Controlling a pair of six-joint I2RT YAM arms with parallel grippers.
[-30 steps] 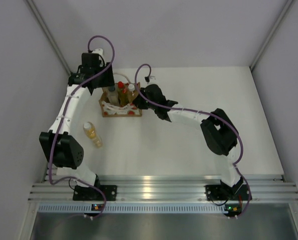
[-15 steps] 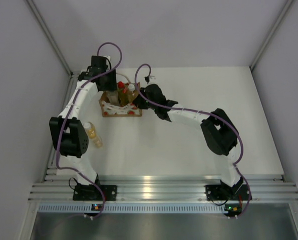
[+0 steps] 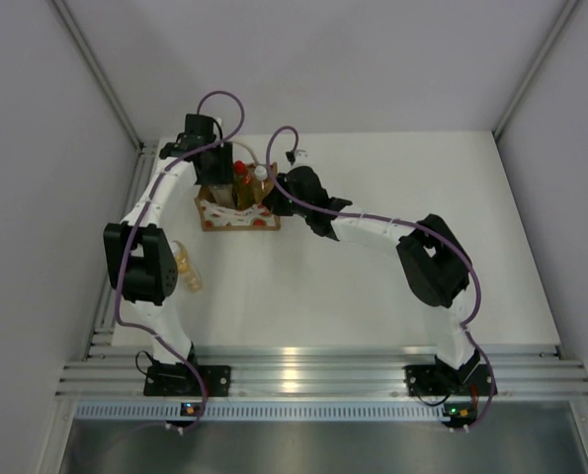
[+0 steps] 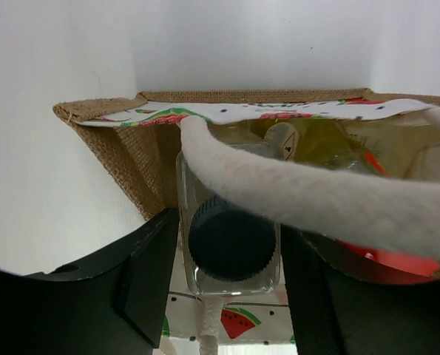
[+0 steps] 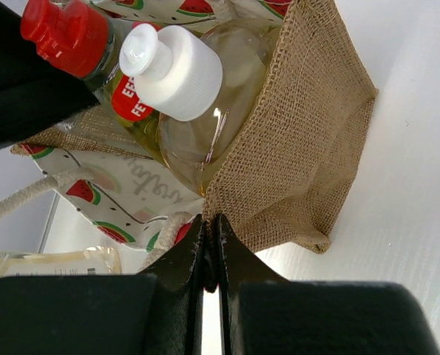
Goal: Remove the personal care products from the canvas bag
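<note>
The canvas bag (image 3: 236, 211) stands at the table's back left and holds three bottles. In the left wrist view my left gripper (image 4: 229, 231) reaches in under a white rope handle (image 4: 316, 200). Its fingers (image 4: 149, 274) press both sides of the clear dark-capped bottle (image 4: 231, 240). My right gripper (image 5: 211, 222) is shut on the bag's burlap rim (image 5: 308, 148) at the right side. Just beyond that rim are the white-capped amber bottle (image 5: 171, 70) and the red-capped yellow-green bottle (image 5: 64, 33). Another amber bottle (image 3: 187, 267) lies on the table, partly under my left elbow.
Grey walls close in on the table at the left and back, with the bag near the left rear corner. A metal rail (image 3: 313, 375) carrying both arm bases runs along the near edge.
My left arm has swung right and down over the bag, its elbow now covering part of the lying bottle. Its jaws have closed in on the dark-capped bottle. The right arm has not moved.
</note>
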